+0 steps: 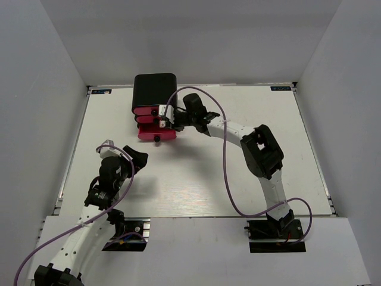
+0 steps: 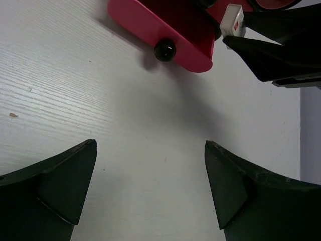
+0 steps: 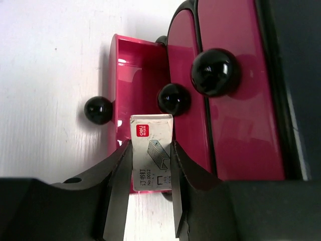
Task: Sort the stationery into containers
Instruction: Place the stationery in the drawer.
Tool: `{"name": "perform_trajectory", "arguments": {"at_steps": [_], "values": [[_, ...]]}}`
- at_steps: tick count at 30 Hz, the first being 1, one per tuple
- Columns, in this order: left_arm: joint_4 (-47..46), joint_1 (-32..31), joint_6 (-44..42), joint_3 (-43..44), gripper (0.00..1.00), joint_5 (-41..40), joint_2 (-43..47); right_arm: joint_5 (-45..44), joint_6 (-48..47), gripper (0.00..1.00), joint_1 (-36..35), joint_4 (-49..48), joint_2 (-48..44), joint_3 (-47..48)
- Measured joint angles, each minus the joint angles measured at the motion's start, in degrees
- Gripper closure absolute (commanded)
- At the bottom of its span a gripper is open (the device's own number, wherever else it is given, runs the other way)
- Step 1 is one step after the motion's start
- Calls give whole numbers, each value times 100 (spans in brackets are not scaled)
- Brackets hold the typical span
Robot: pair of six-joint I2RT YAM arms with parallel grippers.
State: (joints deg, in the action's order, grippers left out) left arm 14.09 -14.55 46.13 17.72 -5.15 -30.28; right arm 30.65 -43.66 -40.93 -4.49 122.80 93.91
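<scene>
Since the left gripper is the nearest working end, I note it first: it hangs at about 8 o'clock over the table, jaws well apart, holding nothing.

Further off, the right arm reaches from 4 o'clock toward 11 o'clock. The right gripper is clamped on a small white box with a red label and a drawing of staples, gripped on its two long sides.

Beyond that, at 11 o'clock, stands the black drawer unit. Its bottom drawer is pulled out and what shows of its inside is bare; the middle drawer and top drawer look pushed in.

Assessment: the box is held off the table over the open drawer, not yet released. No loose pens or markers show in any view; whether they already lie in the drawers cannot be told. Remaining, in my judgement: release the box into the drawer and push the drawer in.
</scene>
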Motion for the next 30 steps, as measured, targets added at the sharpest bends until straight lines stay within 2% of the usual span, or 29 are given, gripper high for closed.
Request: {"name": "perform_trajectory", "arguments": {"at_steps": [5,9,10,13,19,22,25,26,27,30], "values": [[24,0,24,-2,1,0,-63,-275,50,88,-162,-278,258,46],[50,0,39,-2,1,0,-68,-415,48,62,-249,-358,435,79],[50,0,44,0,1,0,-68,-457,44,52,-262,-358,452,79],[59,0,44,-2,1,0,-61,-518,46,47,-271,-391,466,79],[52,0,46,-2,1,2,-70,-529,144,46,-264,-612,354,-122],[35,0,46,-2,1,4,-118,-527,282,46,-251,-634,72,-391],[-20,0,28,0,1,17,-190,-568,498,41,-221,-645,-485,-876],[-48,0,7,0,1,31,-208,-612,619,38,-212,-647,-717,-1054],[-85,0,-20,0,1,55,-216,-658,748,29,-197,-629,-1012,-1276],[-234,0,-129,0,1,138,-232,-859,1220,25,-114,-560,-1954,-1858]]}}
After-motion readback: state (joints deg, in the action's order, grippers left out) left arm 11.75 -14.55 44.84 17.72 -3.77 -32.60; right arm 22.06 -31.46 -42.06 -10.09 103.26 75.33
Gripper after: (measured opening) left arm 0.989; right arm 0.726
